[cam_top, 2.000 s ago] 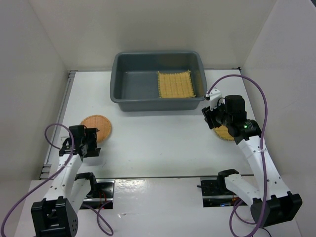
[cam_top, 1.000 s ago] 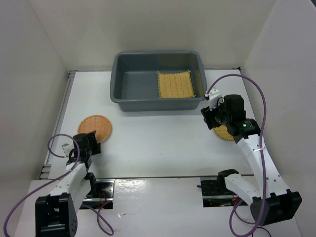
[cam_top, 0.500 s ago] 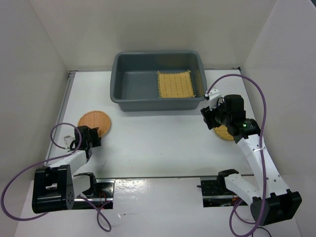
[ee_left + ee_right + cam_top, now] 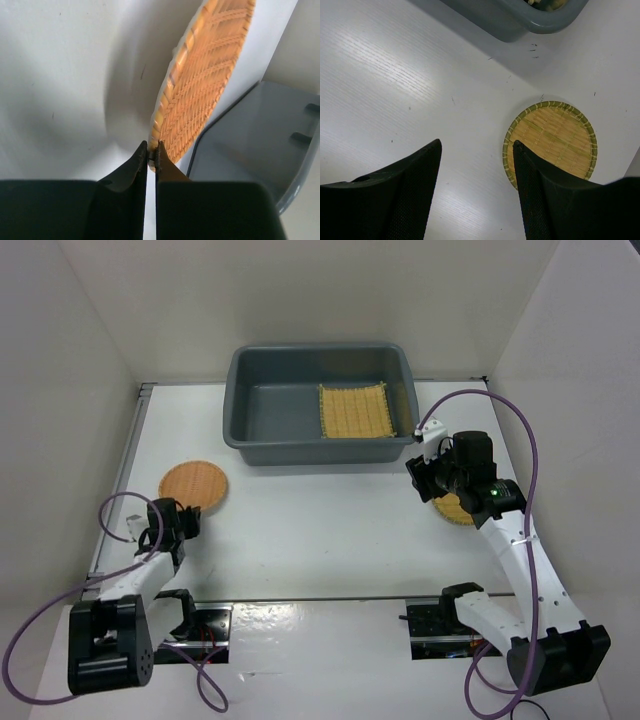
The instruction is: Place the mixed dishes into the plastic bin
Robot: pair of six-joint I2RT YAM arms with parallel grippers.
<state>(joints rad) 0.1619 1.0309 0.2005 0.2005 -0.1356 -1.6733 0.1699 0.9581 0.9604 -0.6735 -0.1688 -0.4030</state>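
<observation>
White table (image 4: pixel 320 525), left gripper (image 4: pixel 152 151) pinching orange-brown disc (image 4: pixel 200 90), nudged slightly away

Dark grey plastic bin (image 4: pixel 236 390) stands at the desk's far middle, with the square yellow slatted mat (image 4: pixel 354 411) flat in its right half. Orange-brown round disc (image 4: pixel 193 484) sits front-left of the bin, its near rim nipped in the left gripper's (image 4: pixel 152 155) jaws. Paler yellow round disc (image 4: pixel 551 144), green-edged, lies flat off the bin's near right corner.
</observation>
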